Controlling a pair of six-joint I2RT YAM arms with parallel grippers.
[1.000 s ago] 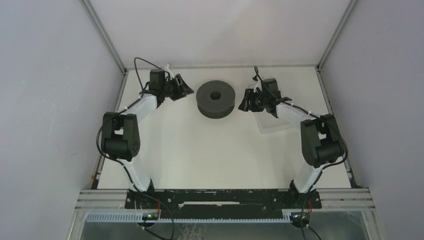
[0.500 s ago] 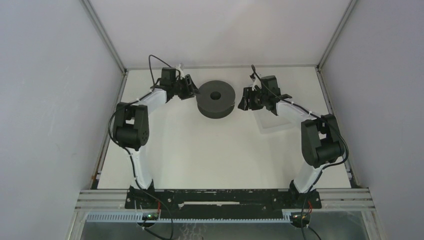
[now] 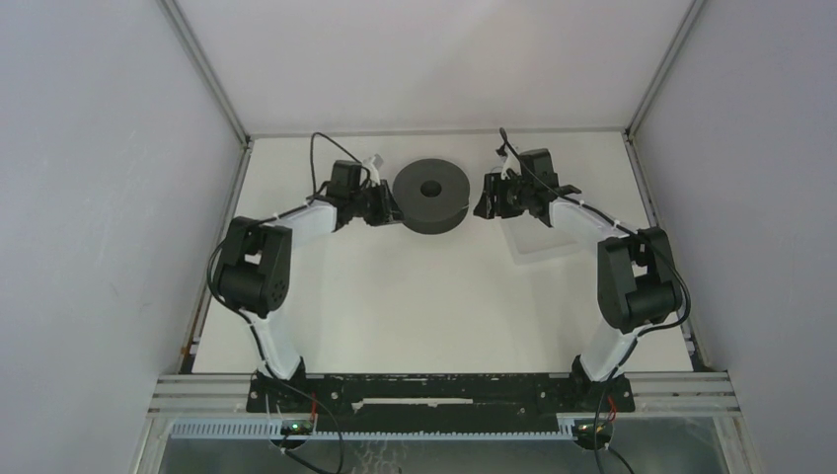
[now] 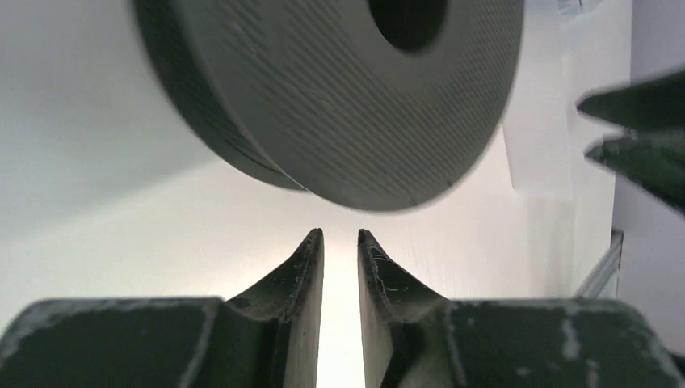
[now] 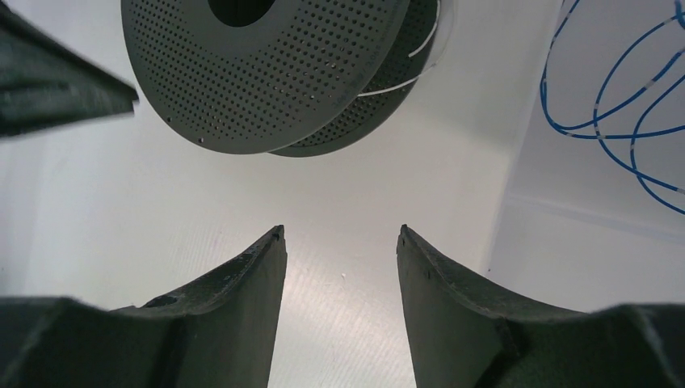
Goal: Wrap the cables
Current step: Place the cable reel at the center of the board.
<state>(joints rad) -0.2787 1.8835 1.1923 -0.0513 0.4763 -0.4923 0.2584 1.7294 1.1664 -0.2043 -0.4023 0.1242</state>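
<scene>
Upper centre of overhead view: black spool [image 3: 429, 196], left gripper [image 4: 339, 236] just beside it, fingers nearly together, empty; right gripper [image 5: 339, 230] spread wide, empty; cable [image 5: 388, 86] between spool flanges (thin white strand).

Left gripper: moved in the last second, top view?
Yes. The left gripper has shifted right, away from the white table's left edge, to just beside the black round plastic spool.

Lab test enclosure, white walls [image 3: 99, 217], aluminium frame [image 3: 691, 393]

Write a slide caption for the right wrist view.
Open right gripper faces the perforated black spool; blue wire loops beside it.
</scene>
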